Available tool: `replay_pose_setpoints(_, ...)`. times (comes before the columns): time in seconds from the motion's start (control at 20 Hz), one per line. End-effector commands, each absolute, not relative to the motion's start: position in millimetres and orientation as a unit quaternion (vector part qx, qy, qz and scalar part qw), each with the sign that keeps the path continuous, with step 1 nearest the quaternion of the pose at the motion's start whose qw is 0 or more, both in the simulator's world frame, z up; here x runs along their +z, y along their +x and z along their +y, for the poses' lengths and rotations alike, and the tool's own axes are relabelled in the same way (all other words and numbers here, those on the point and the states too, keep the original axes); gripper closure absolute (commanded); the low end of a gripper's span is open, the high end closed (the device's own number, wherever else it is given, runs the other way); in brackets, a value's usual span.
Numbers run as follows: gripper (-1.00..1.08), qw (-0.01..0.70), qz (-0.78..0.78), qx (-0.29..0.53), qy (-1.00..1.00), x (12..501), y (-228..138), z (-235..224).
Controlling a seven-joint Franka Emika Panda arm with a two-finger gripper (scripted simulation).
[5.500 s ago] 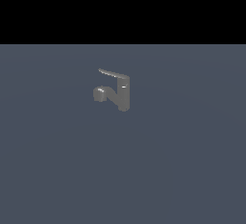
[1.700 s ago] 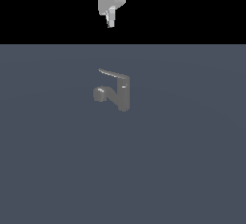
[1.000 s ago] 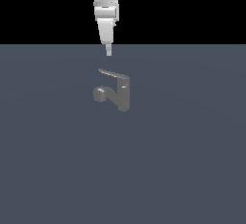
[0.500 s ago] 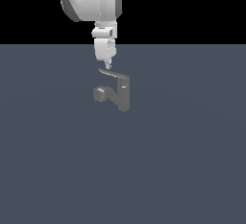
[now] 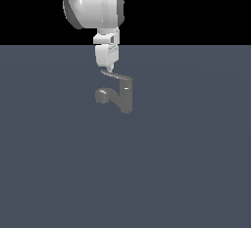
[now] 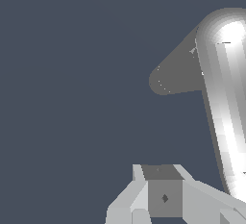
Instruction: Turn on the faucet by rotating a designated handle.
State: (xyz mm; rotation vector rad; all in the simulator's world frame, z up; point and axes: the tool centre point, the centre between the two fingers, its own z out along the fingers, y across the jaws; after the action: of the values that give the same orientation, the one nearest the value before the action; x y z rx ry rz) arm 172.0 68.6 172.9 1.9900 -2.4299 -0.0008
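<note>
The tap (image 5: pixel 122 95) is plain grey metal, darker on its shaded side, and its thin lever (image 5: pixel 115 76) is the same grey. In the wrist view the lever (image 6: pixel 226 107) shines almost white along a bright streak. The arm (image 5: pixel 95 9) is glossy white with grey shadowed edges. The floor (image 5: pixel 196 163) is flat slate blue-grey, unpatterned, under a black background (image 5: pixel 196 7).
</note>
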Motion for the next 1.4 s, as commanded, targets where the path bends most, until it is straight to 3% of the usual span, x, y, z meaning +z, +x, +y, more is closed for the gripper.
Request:
replay_pose_setpoints(0.0,1.08,0.000,-0.774,0.000,0.633,172.9,172.3,68.6)
replay_pose_setpoints(1.35,1.08,0.000,-0.774,0.000,0.633,172.8,113.0,92.3)
